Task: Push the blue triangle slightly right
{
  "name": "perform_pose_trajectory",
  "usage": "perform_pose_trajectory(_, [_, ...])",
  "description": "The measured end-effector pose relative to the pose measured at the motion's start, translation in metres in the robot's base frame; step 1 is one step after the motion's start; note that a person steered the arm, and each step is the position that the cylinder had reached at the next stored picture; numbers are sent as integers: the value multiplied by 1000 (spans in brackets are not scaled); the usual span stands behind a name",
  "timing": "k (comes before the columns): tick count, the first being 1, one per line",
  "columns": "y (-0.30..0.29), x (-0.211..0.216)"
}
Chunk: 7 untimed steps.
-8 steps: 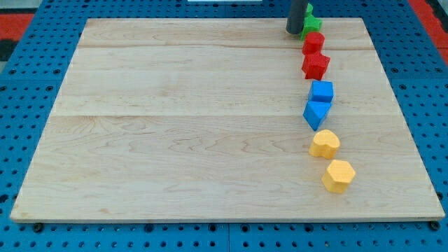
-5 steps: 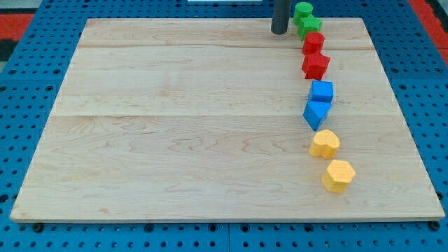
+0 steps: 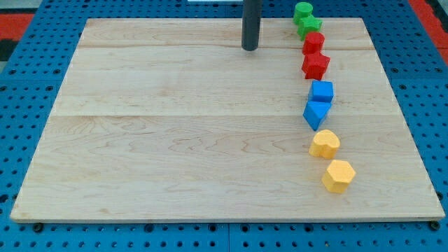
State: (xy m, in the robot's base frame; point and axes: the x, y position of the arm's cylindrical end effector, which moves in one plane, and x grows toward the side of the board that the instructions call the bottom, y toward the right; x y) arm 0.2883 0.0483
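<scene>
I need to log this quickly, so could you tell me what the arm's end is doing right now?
My tip: a bare rod, holding nothing, touching no block, up and to the view's left of the blue triangle.

The dark rod is held upright near the view's top, my tip [image 3: 250, 48] set down on the surface.
</scene>
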Motion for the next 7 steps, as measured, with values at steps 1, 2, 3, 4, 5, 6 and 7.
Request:
perform_pose_trajectory(1, [2,28])
perform_pose_trajectory(2, [15,67])
perform_pose_trajectory(3, [45,107])
perform_pose_trajectory(4, [69,136])
perform_pose_trajectory(5, [73,145])
perform_pose_trajectory(6, [84,152])
perform_pose_trajectory(7, [84,152])
